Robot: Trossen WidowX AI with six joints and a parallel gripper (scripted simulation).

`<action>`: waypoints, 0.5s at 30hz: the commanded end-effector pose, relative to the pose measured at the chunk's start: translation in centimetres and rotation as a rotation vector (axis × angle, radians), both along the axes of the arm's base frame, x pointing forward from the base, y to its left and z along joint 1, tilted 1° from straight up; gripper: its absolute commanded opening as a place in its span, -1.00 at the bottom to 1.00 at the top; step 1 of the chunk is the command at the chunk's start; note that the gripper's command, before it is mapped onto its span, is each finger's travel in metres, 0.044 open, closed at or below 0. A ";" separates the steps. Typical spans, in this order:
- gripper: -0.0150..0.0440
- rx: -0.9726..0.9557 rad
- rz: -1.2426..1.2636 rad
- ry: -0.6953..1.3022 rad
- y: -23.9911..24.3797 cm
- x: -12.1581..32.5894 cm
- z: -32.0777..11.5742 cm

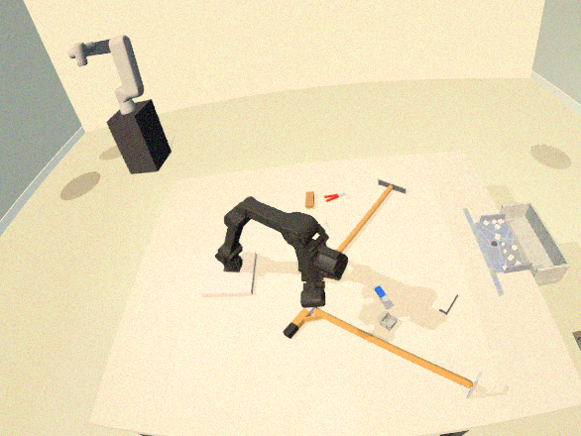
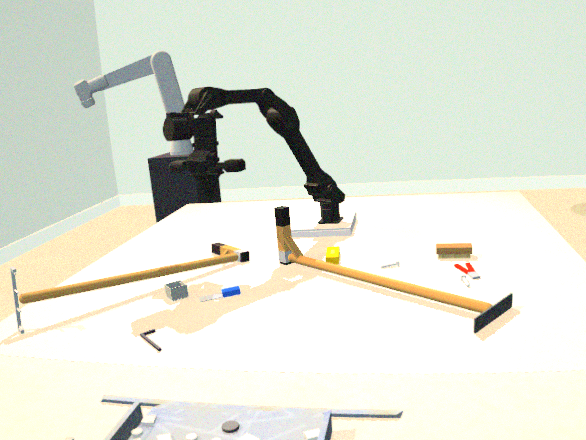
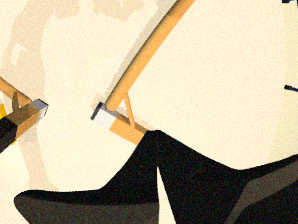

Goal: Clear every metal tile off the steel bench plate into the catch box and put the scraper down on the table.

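My gripper (image 1: 312, 298) (image 3: 153, 136) is shut and empty, above the table by the grip of one long orange-handled tool (image 1: 397, 349) (image 2: 125, 274) (image 3: 150, 47). That tool has a thin pale crosspiece (image 1: 474, 384) (image 2: 17, 300). A second long orange tool (image 1: 367, 218) (image 2: 390, 285) has a flat dark blade (image 1: 398, 188) (image 2: 493, 313) and a black-ended grip (image 2: 282, 216). The steel bench plate (image 1: 488, 258) (image 2: 280, 422) holds several pale tiles and a dark round piece (image 1: 494, 244) (image 2: 230, 426). The catch box (image 1: 550, 272) adjoins its far end.
A grey open cube (image 1: 388, 321) (image 2: 176, 290), a blue-handled tool (image 1: 380, 291) (image 2: 230, 291) and a hex key (image 1: 446, 312) (image 2: 150, 340) lie between the first tool and the plate. A yellow block (image 2: 332, 255), brown brush (image 1: 309, 199) (image 2: 454, 249) and red pliers (image 1: 331, 197) (image 2: 465, 270) lie elsewhere.
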State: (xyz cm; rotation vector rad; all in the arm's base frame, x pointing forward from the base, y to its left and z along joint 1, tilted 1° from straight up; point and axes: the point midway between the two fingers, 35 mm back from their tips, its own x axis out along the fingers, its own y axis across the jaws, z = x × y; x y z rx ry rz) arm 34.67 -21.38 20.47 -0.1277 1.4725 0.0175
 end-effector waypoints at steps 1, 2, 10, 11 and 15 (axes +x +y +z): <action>-0.49 -0.005 0.036 -0.001 1.5 1.3 -0.2; -0.49 -0.005 0.047 -0.002 1.9 1.5 -0.3; -0.49 -0.009 0.129 -0.008 5.4 3.7 -0.6; -0.49 -0.009 0.140 -0.009 5.8 4.0 -0.6; -0.49 -0.009 0.184 -0.008 7.7 4.9 -0.8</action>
